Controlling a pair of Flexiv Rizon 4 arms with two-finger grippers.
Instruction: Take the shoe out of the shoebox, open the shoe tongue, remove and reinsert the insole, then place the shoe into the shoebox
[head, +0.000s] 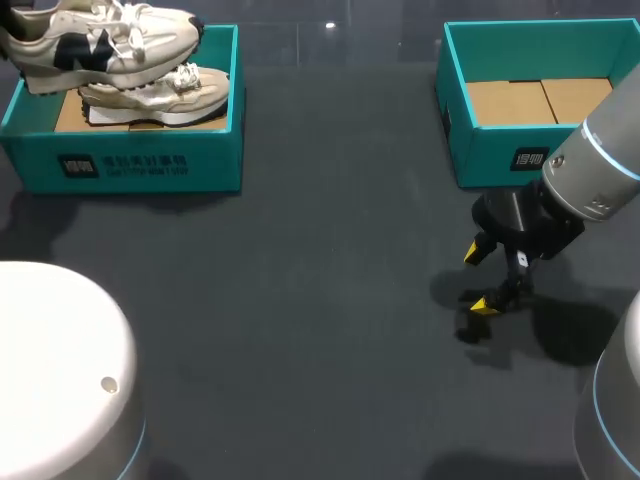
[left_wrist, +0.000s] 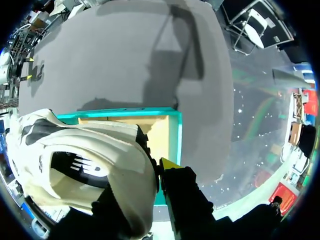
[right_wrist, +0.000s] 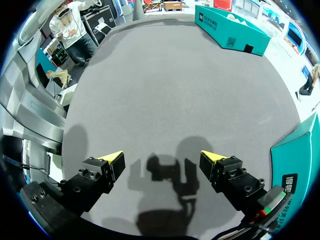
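A dark grey table (head: 300, 330) holds two teal shoeboxes. The left shoebox (head: 130, 160) sits at the far left of the table. A cream and white shoe (head: 100, 40) with dark patches hangs just above this box, tilted and reaching past the box's left wall. A second, similar shoe (head: 150, 95) lies inside the same box on its brown cardboard floor, directly under the raised one.

In the left wrist view, the left gripper (left_wrist: 159, 172) has the raised shoe (left_wrist: 85, 165) against it. One yellow-tipped finger (left_wrist: 170, 165) presses against the outside of the shoe's heel end. The other finger is hidden behind the shoe, so the grip appears to pinch the shoe's wall. Beneath the shoe, part of the left shoebox's rim (left_wrist: 175, 135) and its cardboard floor can be seen.

The right shoebox (head: 490, 155) stands well apart from the left shoebox, on the opposite side of the table, showing only its brown cardboard floor. The right arm (head: 600, 170) comes in beside it. The right gripper (head: 480, 278) hangs over bare table, far from the left shoebox and just in front of the right one. The right wrist view shows the right gripper (right_wrist: 161, 157) with its fingers spread wide, nothing between them, its shadow on the table below, and the left shoebox (right_wrist: 230, 30) far ahead.
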